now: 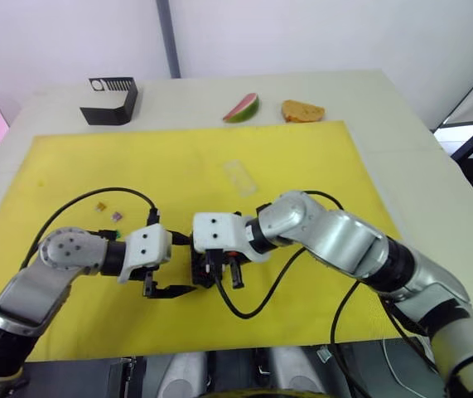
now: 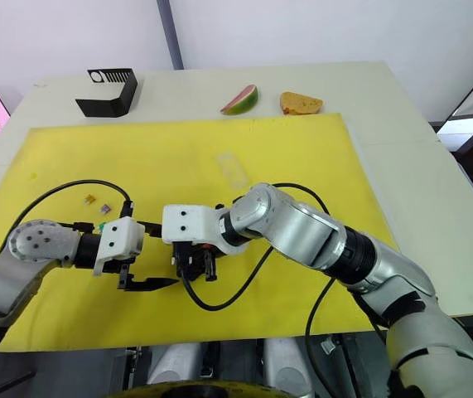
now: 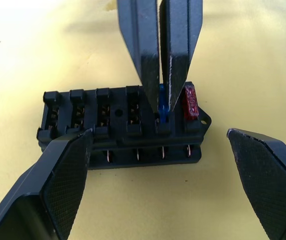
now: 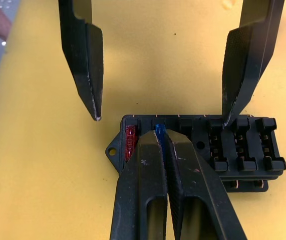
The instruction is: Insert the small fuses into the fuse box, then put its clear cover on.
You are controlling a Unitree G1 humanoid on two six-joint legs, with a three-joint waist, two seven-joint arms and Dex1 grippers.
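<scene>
The black fuse box (image 3: pixel 102 122) lies on the yellow mat (image 1: pixel 302 166), with a red fuse (image 3: pixel 190 102) seated in its end slot. My right gripper (image 4: pixel 160 134) is shut on a blue fuse (image 3: pixel 162 95) that stands in the slot beside the red one. My left gripper (image 3: pixel 159 135) is open, one finger at each end of the box, neither clearly touching it. Three loose small fuses (image 1: pixel 101 207) (image 1: pixel 117 216) rest on the mat behind my left arm. The clear cover (image 1: pixel 240 176) lies flat farther back, mid-mat.
A larger black bracket (image 1: pixel 112 99) stands on the table at the back left. A watermelon slice (image 1: pixel 242 108) and a piece of bread (image 1: pixel 302 110) lie beyond the mat's far edge. Black cables loop around both wrists.
</scene>
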